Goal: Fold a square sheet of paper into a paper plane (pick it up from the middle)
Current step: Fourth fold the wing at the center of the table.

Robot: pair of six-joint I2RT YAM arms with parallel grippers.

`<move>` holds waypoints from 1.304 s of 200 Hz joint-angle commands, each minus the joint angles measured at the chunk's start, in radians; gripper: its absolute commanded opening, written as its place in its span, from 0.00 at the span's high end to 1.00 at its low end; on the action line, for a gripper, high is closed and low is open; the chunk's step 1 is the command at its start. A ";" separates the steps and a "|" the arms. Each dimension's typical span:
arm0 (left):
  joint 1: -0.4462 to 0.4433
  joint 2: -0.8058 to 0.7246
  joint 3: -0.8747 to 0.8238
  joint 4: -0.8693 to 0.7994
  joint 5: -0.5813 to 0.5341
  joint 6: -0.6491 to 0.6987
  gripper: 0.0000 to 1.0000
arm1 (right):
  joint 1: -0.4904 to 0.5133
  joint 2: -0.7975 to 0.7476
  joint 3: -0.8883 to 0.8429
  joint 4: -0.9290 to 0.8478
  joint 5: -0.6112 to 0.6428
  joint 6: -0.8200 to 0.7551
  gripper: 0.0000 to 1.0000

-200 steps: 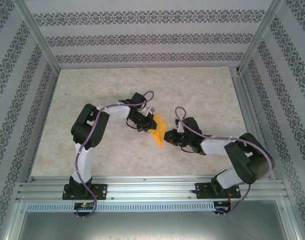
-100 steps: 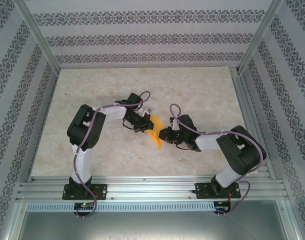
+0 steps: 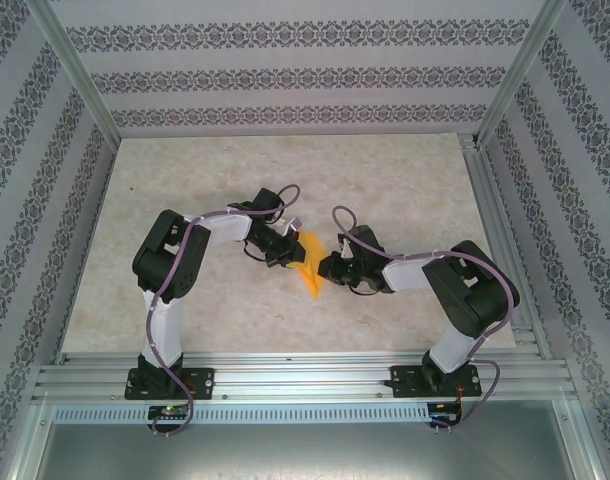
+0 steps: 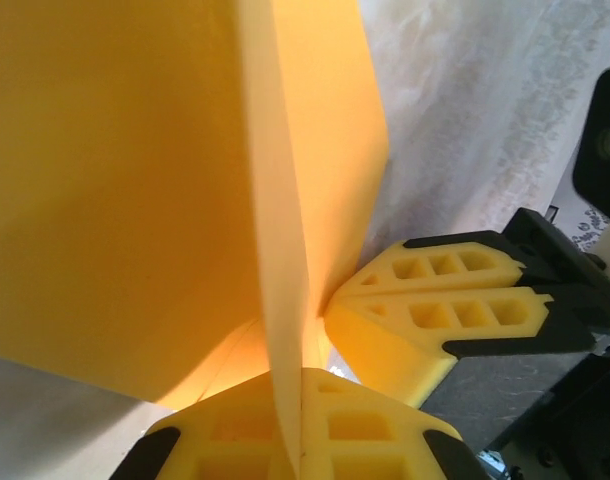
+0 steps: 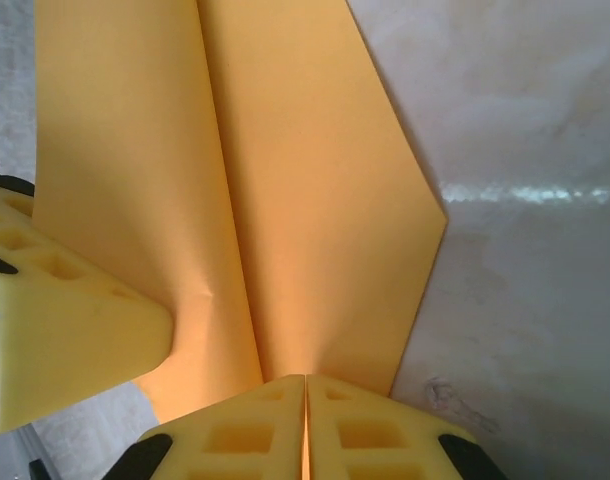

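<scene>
The square sheet of paper [image 3: 308,263], orange-yellow and folded along a centre crease to a pointed outline, is held above the table between both grippers. My left gripper [image 3: 291,254] comes in from the left and is shut on one edge of the paper [image 4: 135,180]; its pads [image 4: 365,425] press a thin fold. From the right, my right gripper [image 3: 326,268] is shut on the paper [image 5: 305,200] at the foot of the crease, its pads [image 5: 365,430] closed together. The two grippers nearly touch: the right gripper's fingers [image 4: 435,305] sit close beside the left one's.
The beige marbled table [image 3: 405,180] stretches around the arms. Patterned walls [image 3: 285,75] and aluminium posts [image 3: 75,75] enclose it at the back and sides. An aluminium rail [image 3: 305,380] carrying both bases runs along the near edge.
The right arm has drawn in to the left, its elbow folding closer. The paper and both grippers have shifted slightly left. Both grips have held.
</scene>
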 commanded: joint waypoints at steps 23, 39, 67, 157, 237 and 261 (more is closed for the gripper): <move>0.017 -0.026 -0.011 -0.031 -0.062 0.066 0.99 | 0.019 0.029 0.039 -0.153 0.089 -0.068 0.91; 0.024 -0.028 -0.023 -0.035 -0.063 0.081 0.99 | 0.022 0.037 0.055 -0.189 0.103 -0.078 0.90; 0.034 -0.022 -0.058 0.031 -0.033 0.073 0.99 | 0.030 0.064 0.077 -0.216 0.107 -0.084 0.91; 0.034 -0.009 -0.076 0.134 -0.005 0.067 0.96 | 0.040 0.093 0.106 -0.240 0.090 -0.104 0.91; 0.034 0.007 0.013 -0.002 -0.009 0.185 0.93 | 0.037 0.094 0.115 -0.273 0.106 -0.118 0.91; 0.035 0.028 0.027 -0.036 -0.035 0.221 0.94 | 0.037 0.095 0.119 -0.282 0.104 -0.128 0.91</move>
